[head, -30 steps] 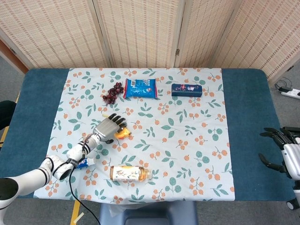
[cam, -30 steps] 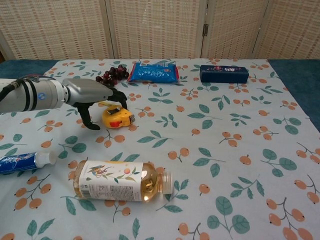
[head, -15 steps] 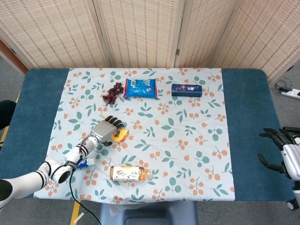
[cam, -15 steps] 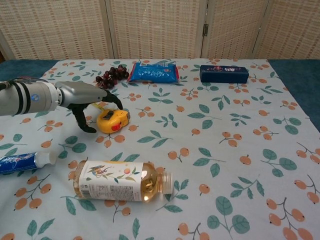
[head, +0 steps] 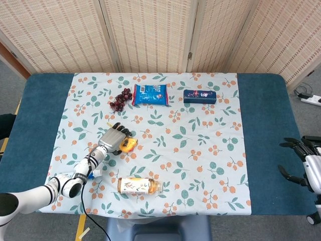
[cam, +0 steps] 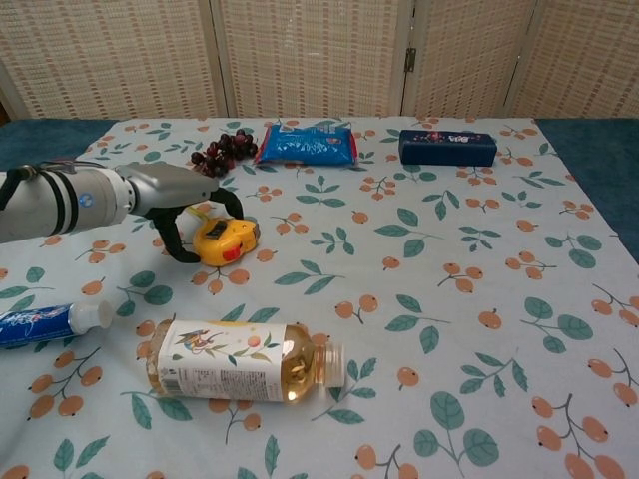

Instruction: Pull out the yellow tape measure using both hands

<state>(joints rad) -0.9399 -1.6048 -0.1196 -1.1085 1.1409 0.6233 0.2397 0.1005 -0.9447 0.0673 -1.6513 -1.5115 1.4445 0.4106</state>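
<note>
Nearest the robot lie a tea bottle on its side and, at the left edge, a toothpaste tube, cut off by the chest-view frame.

Beyond them, the left hand curls over the yellow tape measure, which rests on the floral tablecloth left of centre. Over the last second the hand has drawn in from a looser hover, and the case has shifted slightly toward the robot; the thumb now hooks down at the case's near-left side while the other fingers arch over its far edge. The fingers appear to touch the case, but a firm grasp cannot be confirmed; the contact faces are hidden behind the hand itself. This is judged to be the closing stage of the first grasp, with a short length of tape already sticking out.

The right hand hangs off the table's right edge with fingers spread and nothing in them, essentially where it was; it is cropped in the head view and absent from the chest view.

The tape's pull tab cannot be made out.

Farthest away sit grapes, a blue snack bag and a dark blue box.
</note>
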